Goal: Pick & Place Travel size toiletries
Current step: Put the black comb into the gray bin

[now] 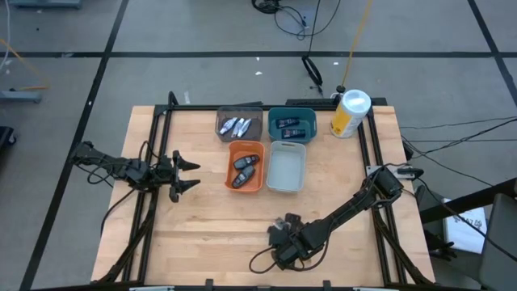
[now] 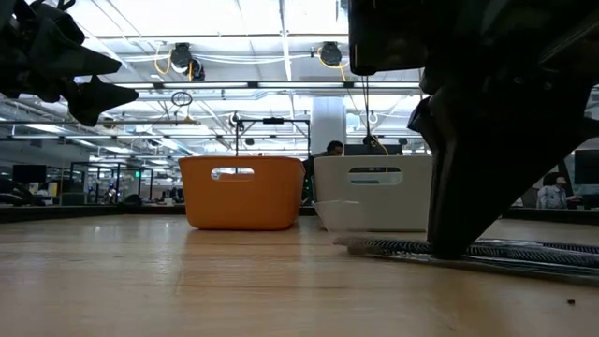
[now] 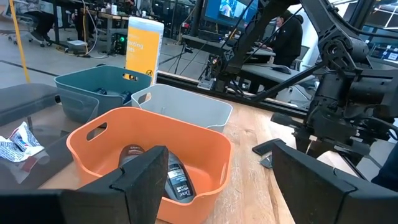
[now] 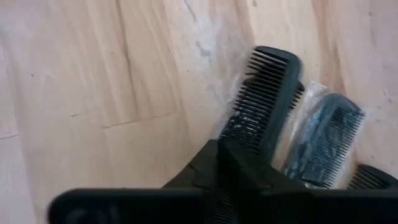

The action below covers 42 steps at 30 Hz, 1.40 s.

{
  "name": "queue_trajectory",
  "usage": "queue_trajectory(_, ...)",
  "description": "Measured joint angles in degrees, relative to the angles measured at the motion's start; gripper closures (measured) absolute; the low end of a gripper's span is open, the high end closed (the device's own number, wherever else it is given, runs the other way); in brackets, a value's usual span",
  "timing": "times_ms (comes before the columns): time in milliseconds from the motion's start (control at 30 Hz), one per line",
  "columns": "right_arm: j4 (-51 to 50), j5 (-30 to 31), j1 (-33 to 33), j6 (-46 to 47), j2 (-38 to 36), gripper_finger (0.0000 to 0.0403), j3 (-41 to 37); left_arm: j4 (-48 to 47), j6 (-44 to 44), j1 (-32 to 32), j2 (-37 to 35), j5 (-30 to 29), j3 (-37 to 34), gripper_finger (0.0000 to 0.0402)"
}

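Note:
At least three slim black combs in clear wrap lie side by side on the table near its near edge: one (image 4: 264, 87) under my right gripper (image 4: 217, 152), the others (image 4: 326, 134) beside it. My right gripper (image 1: 283, 240) points down on the first comb, fingers together. Two dark grey ovals (image 3: 174, 177) lie in the orange bin (image 1: 245, 167), silvery-white tubes (image 1: 237, 126) in the grey bin, dark blue tubes (image 1: 291, 125) in the teal bin. My left gripper (image 1: 187, 174) hovers open, left of the orange bin. My right gripper comes from above, pointing down, onto one end of the black comb (image 4: 239, 127). Its fingertips (image 2: 445, 245) stand on the comb, which lies flat on the table (image 2: 524, 253). The comb is not between the fingers.
The four bins stand in a block at the table's middle and far side; the pale bin (image 1: 286, 167) right of the orange one shows nothing inside. A yellow-and-white canister (image 1: 350, 113) stands at the far right corner. Bare wood lies between the bins and the combs.

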Motion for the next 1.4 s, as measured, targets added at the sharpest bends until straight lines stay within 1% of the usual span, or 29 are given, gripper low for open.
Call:
queue_trajectory(67,0.1,-0.4,0.0,-0.8,0.0,0.0398,0.0,0.0,0.0,0.0,0.0,0.0,0.0,0.0119)
queue_trajectory(300,0.0,-0.1,0.0,-1.2,-0.4,0.0401,-0.1,0.0,0.0,0.0,0.0,0.0,0.0,0.0119)
queue_trajectory(400,-0.5,1.4,0.2,-1.7,-1.7,0.0402,-0.2,0.0,0.0,0.0,0.0,0.0,0.0,0.0119)
queue_trajectory(467,-0.1,2.2,0.3,-2.4,-3.0,0.0400,-0.2,0.0,0.0,0.0,0.0,0.0,0.0,0.0119)
queue_trajectory(567,0.7,3.7,0.3,-2.7,-4.8,0.0388,-0.2,0.0,0.0,0.0,0.0,0.0,0.0,0.0119)
queue_trajectory(667,1.6,4.6,0.3,-4.7,-5.9,0.0359,-0.2,0.0,0.0,0.0,0.0,0.0,0.0,0.0119)
queue_trajectory(733,2.5,4.5,0.1,-6.5,-6.2,0.0328,-0.1,0.0,0.0,0.0,0.0,0.0,0.0,0.0119)
queue_trajectory(967,2.2,-1.4,-1.6,-7.5,-5.0,0.0176,-0.1,0.0,0.2,0.0,0.0,0.1,0.0,0.0119)
queue_trajectory(1067,1.6,-1.8,-2.3,-8.2,-3.7,0.0133,-0.2,0.0,0.3,0.0,0.0,0.1,0.0,0.0119)
queue_trajectory(1133,1.2,-2.5,-2.9,-8.2,-2.9,0.0122,-0.2,0.0,0.3,0.0,0.0,0.1,0.0,0.0119)
queue_trajectory(1200,0.0,-2.8,-3.3,-7.9,-2.3,0.0120,-0.2,0.0,0.4,0.0,0.0,0.1,0.0,0.0119)
queue_trajectory(1300,-0.7,-3.6,-3.8,-7.1,-1.8,0.0127,-0.2,0.0,0.4,0.0,0.0,0.1,0.0,0.0119)
queue_trajectory(1400,1.5,-4.2,-3.7,-6.9,-1.8,0.0138,-1.4,0.0,0.4,0.0,0.0,0.1,0.0,0.0119)
